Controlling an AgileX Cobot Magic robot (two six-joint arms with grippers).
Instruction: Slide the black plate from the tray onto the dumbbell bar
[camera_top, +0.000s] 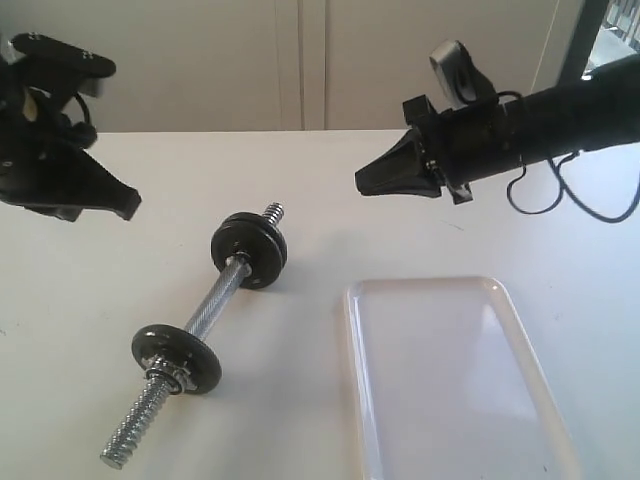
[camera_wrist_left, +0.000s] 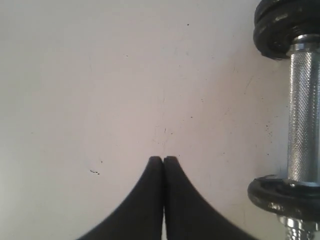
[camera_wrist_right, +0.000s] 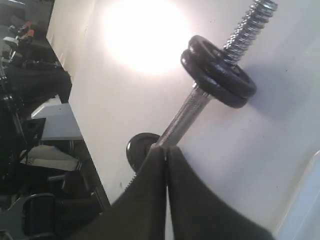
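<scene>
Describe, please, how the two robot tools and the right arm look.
The left tool has two matte black fingers that curve and taper to narrow tips. The right tool has the same shape and colour. The right arm is a thick black tube; a grey camera sits on its wrist, and thin black cables loop beneath it. No markings show.

Dumbbell bar: bright chrome-look metal, knurled and rough mid-length, coarse-threaded toward both ends. Black discs on the bar: dull, faintly grainy metal. Tray beside the bar: glossy white, smooth, plastic-looking. Table under the bar: matt white, smooth, lightly specked.
</scene>
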